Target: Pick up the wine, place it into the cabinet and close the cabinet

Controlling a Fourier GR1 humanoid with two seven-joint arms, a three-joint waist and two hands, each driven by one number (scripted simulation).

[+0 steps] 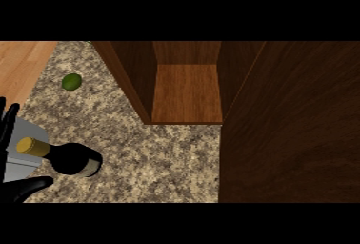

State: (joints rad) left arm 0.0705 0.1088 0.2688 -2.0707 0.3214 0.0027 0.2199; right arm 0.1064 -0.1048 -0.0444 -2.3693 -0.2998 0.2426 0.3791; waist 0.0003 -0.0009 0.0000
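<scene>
Speckled brown granite makes up the tabletop [162, 152], with a strip of pale wooden floor or board showing beyond its far left corner. On it stands the open dark-wood cabinet [186, 95], its door [295, 133] swung out toward the viewer so that the bare wooden shelf inside is exposed and holds nothing. To the left of the cabinet and nearer the viewer is the dark glass wine bottle with a tan cork-coloured top [67, 156], seen from above and leaning with its neck toward the left; whether it is lifted or resting on the tabletop cannot be told from this angle. The black left hand [8, 128] shows at the left edge right beside the bottle, with fingers above the neck and another dark finger or thumb below the body, so it appears to bracket the bottle, yet it is unclear whether the fingers have closed round it. The right hand is not visible. Far left of the cabinet, well away from the bottle, lies a small round green lime-like fruit [72, 81] (no part of the job). By my reading the task is at its start: the pick-up is at most under way, while carrying the bottle to the shelf and shutting the door remain.
</scene>
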